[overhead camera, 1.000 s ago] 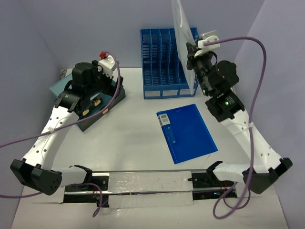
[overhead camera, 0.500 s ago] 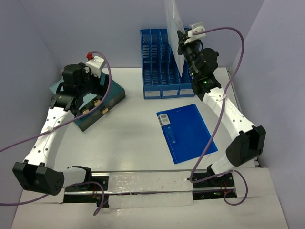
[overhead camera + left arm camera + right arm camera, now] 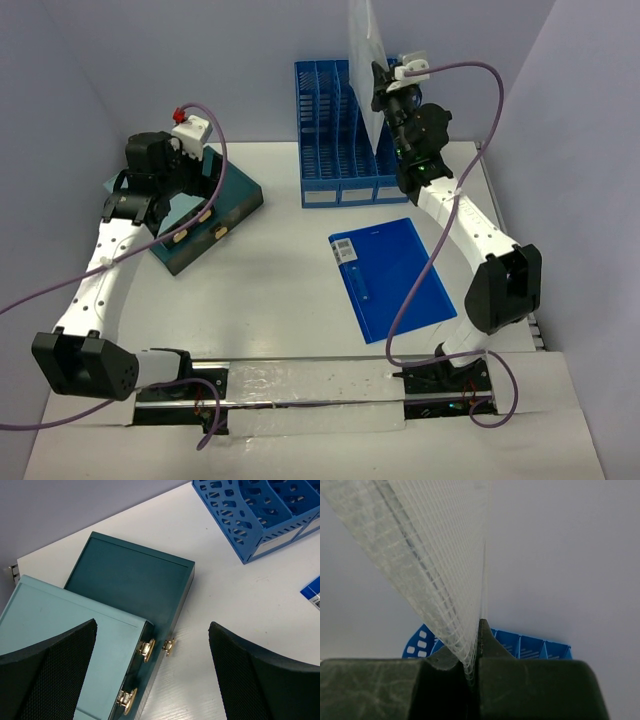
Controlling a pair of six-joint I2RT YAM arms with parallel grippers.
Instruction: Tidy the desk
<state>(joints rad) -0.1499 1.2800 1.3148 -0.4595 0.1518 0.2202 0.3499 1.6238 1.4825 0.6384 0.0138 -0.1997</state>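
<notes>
Desk (image 3: 270, 290): white top, fills the floor of the pale lavender enclosure, 2 arm bases at its near edge. Blue file rack (image 3: 340, 150) stands at the far edge, roughly centre, slots open upward. R gripper (image 3: 470, 656) is raised above the rack's right end, fingers (image 3: 530, 690) pinched tight on the lower edge of a translucent mesh sheet (image 3: 362, 40); the sheet stands near upright, edge-on to the top cam, its bottom just over the rightmost slots. Can't tell if it touches the rack. Blue folder (image 3: 392, 278) lies flat on the desk, right of centre, nearer than the rack and apart from it, w/ a white barcode label (image 3: 345, 247) at its far-left corner. L side, toward the far-left corner: dark teal case (image 3: 130, 585) flat on the desk, a lighter teal box (image 3: 60, 635) lying partly on top of it, skewed. Brass clasps (image 3: 147, 649) show along the desk-centre side of both. L gripper (image 3: 152, 625) hangs over the 2 boxes, fingers (image 3: 50, 675) spread wide, nothing between them, not touching either box.
</notes>
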